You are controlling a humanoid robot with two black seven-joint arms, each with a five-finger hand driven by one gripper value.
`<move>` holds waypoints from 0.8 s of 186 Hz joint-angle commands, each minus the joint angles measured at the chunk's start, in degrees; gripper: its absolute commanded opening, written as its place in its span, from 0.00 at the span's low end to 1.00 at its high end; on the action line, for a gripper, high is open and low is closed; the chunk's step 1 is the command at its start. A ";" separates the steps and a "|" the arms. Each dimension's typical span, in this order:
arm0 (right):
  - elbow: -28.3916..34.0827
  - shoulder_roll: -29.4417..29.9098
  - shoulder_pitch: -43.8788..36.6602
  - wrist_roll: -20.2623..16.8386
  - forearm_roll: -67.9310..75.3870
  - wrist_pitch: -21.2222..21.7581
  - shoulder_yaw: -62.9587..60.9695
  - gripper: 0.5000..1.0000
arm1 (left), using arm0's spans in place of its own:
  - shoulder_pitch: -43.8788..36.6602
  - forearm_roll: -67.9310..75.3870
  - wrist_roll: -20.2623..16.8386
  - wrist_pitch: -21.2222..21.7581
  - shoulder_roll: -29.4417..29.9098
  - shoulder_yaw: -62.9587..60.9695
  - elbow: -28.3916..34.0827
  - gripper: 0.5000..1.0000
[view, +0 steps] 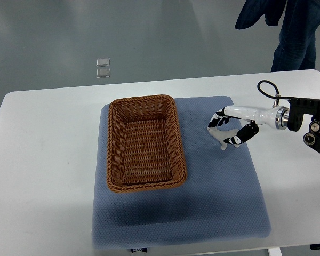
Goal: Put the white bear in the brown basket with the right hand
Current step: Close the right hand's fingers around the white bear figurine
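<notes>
A brown woven basket sits on the left part of a blue-grey mat, with nothing visible inside it. To its right, the white bear shows against the mat, partly hidden by my right hand. That hand reaches in from the right edge, its white and black fingers curled around the bear. Whether the bear is lifted off the mat cannot be made out. My left arm does not show.
The mat lies on a white table. A person in dark jeans stands beyond the table's far right corner. Two small clear squares lie on the floor behind the table.
</notes>
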State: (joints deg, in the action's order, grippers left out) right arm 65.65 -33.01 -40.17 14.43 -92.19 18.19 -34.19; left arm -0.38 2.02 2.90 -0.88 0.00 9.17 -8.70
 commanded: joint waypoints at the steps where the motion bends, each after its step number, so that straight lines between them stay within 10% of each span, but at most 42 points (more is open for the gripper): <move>1: 0.00 -0.04 -0.17 0.07 0.17 0.00 -0.09 0.44 | 0.03 0.09 0.00 0.00 0.00 -0.03 0.00 1.00; 149: 0.09 -2.76 -0.88 -0.02 0.34 0.62 -0.18 0.50 | -0.06 0.00 0.00 0.00 0.00 -0.03 0.00 1.00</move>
State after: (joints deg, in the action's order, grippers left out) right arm 65.65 -35.39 -41.04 14.50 -91.81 18.69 -34.41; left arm -0.38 2.05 2.88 -0.88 0.00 9.17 -8.70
